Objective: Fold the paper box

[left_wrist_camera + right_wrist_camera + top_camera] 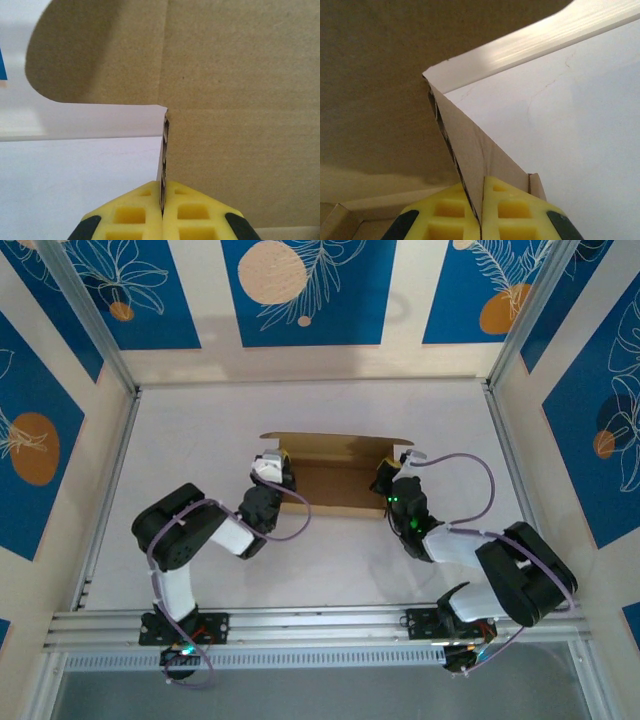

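The brown paper box [335,480] stands in the middle of the white table, its lid flap raised at the back. My left gripper [283,472] is shut on the box's left side wall. In the left wrist view the yellow fingers [131,212] pinch the wall's edge [165,150], and the lid's rounded tab [95,50] rises above. My right gripper [385,478] is shut on the right side wall. In the right wrist view its yellow fingers [517,210] clamp the slanting cardboard wall [470,145], with the box's inside [375,90] to the left.
Aluminium rails [320,625] run along the near edge by the arm bases. Patterned blue and cream walls [300,290] enclose the white table [200,420] at the back and sides. A purple cable [470,465] loops off the right arm.
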Robot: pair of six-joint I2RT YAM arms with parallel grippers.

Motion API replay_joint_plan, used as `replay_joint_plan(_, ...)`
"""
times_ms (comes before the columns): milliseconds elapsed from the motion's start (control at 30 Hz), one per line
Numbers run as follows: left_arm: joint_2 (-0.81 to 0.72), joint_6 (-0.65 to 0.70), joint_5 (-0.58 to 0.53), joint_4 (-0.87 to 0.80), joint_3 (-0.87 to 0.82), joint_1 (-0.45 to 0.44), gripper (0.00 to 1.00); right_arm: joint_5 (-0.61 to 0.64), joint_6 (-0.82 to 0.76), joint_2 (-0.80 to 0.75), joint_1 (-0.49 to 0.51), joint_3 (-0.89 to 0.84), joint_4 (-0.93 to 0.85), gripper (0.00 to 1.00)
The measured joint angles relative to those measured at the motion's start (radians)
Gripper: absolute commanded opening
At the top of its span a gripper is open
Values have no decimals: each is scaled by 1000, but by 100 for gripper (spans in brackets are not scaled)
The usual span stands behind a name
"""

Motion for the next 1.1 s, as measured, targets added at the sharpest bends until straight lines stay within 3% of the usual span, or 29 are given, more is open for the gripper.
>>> replay_joint_plan(200, 68, 39, 4, -21, 105, 0, 0, -44, -45, 93, -65, 5, 128, 9)
replay_joint_plan(400, 108, 23, -3, -26, 138, 2, 0, -74, -79, 111, -82, 34, 100, 15)
replay_joint_plan(600, 109, 20, -1, -23, 138, 2, 0, -135, -82, 91, -80, 26, 88, 47)
replay_joint_plan(767, 109, 27, 21, -23, 138, 1, 0, -204, -82, -40, -73, 20, -42, 78)
replay_joint_plan(1100, 112, 30, 51, -24, 143, 0, 0, -317, -55, -441, -46, 20, -442, 79)
